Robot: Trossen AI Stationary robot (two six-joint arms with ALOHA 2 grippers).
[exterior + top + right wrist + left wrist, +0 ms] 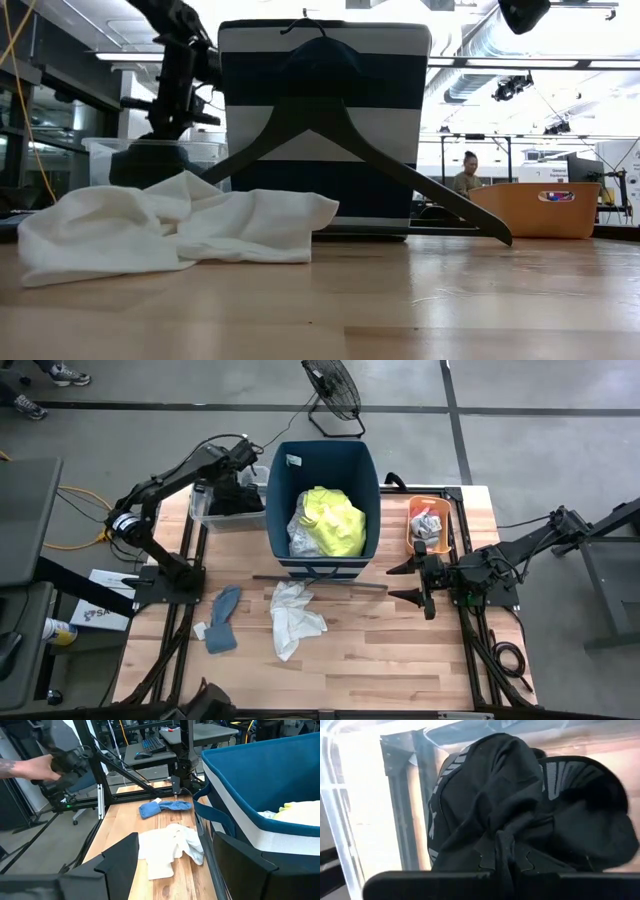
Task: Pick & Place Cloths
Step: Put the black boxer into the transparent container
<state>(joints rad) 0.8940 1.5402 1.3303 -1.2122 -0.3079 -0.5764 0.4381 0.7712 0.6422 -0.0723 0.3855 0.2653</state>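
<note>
Black clothes (520, 815) clamped in left tool (502, 870); right tool (418, 580) wide, empty.

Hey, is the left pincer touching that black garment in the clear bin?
Touching. In the left wrist view the black garment bunches between the shut left pincer's fingers; the high view shows that pincer down in the clear bin.

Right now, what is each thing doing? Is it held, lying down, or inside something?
black cloth: gripped, inside the clear tub.
left gripper: shut on the black cloth.
right gripper: open, empty, beside the blue bin.
neon-yellow shirt: piled in the blue bin.
white cloth: crumpled on the table.
blue cloth: lying flat on the table.
hanger: leaning against the bin.
</note>
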